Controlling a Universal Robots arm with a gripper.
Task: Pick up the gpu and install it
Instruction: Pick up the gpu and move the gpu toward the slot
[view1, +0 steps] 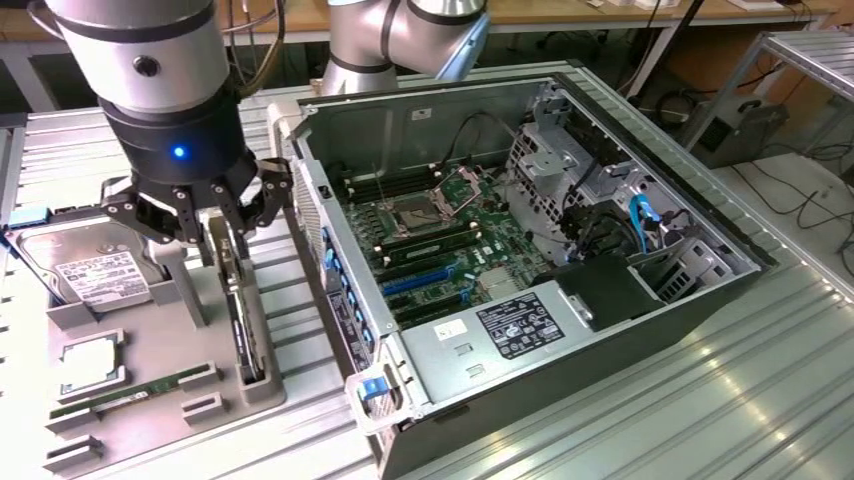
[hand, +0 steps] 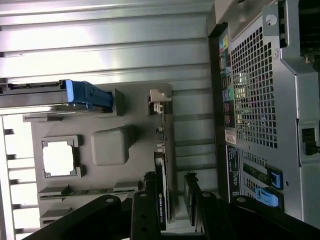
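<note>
The gpu (view1: 242, 318) is a thin black card standing on edge in a slot of the grey holder plate (view1: 163, 340), at the exterior view's left. My gripper (view1: 222, 222) hangs right over its upper end, one finger on each side of it. In the wrist view the gpu (hand: 162, 192) runs between my fingertips (hand: 148, 202). One finger lies close against it and a gap shows before the other, so my gripper (hand: 171, 202) is open. The open computer case (view1: 534, 250) lies beside the plate, its motherboard with blue slots (view1: 416, 282) exposed.
On the holder plate sit a silver hard drive with a white label (view1: 94, 275), a CPU (view1: 87, 365) and a green RAM stick (view1: 134, 390). The case's perforated rear wall (hand: 260, 100) stands close to the gpu. A ribbed metal table (view1: 747, 380) surrounds everything.
</note>
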